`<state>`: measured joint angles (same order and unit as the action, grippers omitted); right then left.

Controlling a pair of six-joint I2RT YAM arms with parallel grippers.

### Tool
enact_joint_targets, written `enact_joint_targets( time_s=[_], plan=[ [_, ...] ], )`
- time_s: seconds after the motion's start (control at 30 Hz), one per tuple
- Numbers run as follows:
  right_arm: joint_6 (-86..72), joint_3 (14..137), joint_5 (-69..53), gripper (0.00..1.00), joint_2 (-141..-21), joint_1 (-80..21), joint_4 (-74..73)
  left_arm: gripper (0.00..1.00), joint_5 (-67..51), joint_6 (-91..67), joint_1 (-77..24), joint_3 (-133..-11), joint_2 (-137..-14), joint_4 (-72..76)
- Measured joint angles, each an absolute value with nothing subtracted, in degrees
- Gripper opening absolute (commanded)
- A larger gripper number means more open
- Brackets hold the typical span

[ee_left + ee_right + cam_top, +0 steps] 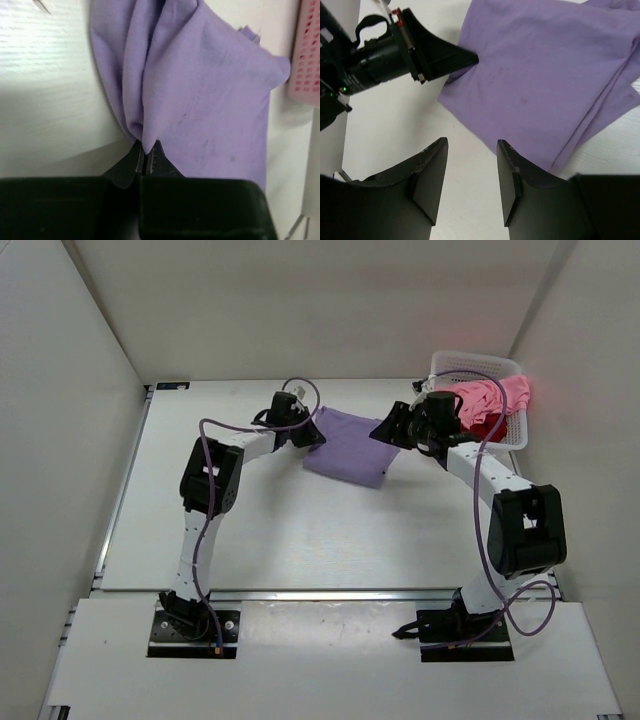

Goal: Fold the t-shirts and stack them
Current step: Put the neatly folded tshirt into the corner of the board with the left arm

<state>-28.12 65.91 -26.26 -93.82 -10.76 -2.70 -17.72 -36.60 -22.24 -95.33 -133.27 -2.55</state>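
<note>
The lavender t-shirt [350, 448] lies partly folded on the table [270, 530] in the upper middle of the top view, and the pink t-shirt [495, 395] and the dark red t-shirt [487, 428] sit in the white basket [470, 362] at the upper right. The left gripper [146, 151] has its fingers pressed together on a bunched corner of the lavender cloth. The right gripper [471, 149] hangs with fingers spread, holding nothing, just beside the shirt's lower edge in its own view. For a good fold, the right gripper should probably stay empty, and the left arm alone should move the shirt to the left so that the cloth lands flat.
</note>
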Motion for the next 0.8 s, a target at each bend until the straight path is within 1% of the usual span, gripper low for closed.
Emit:
enact_joint_targets(
  time_s=[0.13, 0.23, 0.4, 0.47, 0.5, 0.6, 0.7, 0.73, 0.8],
  plan=[
    [-28.5, 65.5, -27.3, 0.42, -93.1, -11.0, -1.3, 0.0, -19.5, -38.0, -19.1, -97.5, -133.4, -4.6],
    [-29.0, 65.5, -28.7, 0.4, -93.5, -11.1, 0.1, 0.0, -19.2, -38.2, -12.2, -95.6, -131.5, -5.0],
    [-30.7, 65.6, -32.0, 0.4, -96.1, -10.4, 2.4, 0.0, -15.4, -40.1, 4.1, -86.5, -124.6, -2.8],
    [-31.4, 65.6, -32.8, 0.42, -96.6, -10.0, 2.7, 0.0, -12.3, -41.1, 9.7, -82.7, -121.4, -1.3],
    [-31.5, 65.6, -33.1, 0.4, -96.7, -10.0, 2.7, 0.0, -10.6, -41.7, 11.8, -80.8, -119.9, -0.7],
    [-31.6, 65.6, -33.6, 0.41, -96.7, -10.1, 3.7, 0.0, -5.2, -43.9, 15.7, -75.2, -114.8, 1.4],
    [-31.5, 65.6, -34.1, 0.41, -96.7, -10.4, 3.9, 0.0, 0.3, -46.2, 16.2, -68.2, -108.9, 4.4],
    [-31.5, 65.6, -34.3, 0.4, -96.7, -10.6, 3.9, 0.01, 2.2, -47.0, 16.1, -65.7, -106.8, 5.3],
    [-31.5, 65.6, -34.5, 0.4, -96.7, -10.9, 3.9, 0.17, 5.3, -48.6, 15.8, -61.1, -103.4, 7.4]
  ],
)
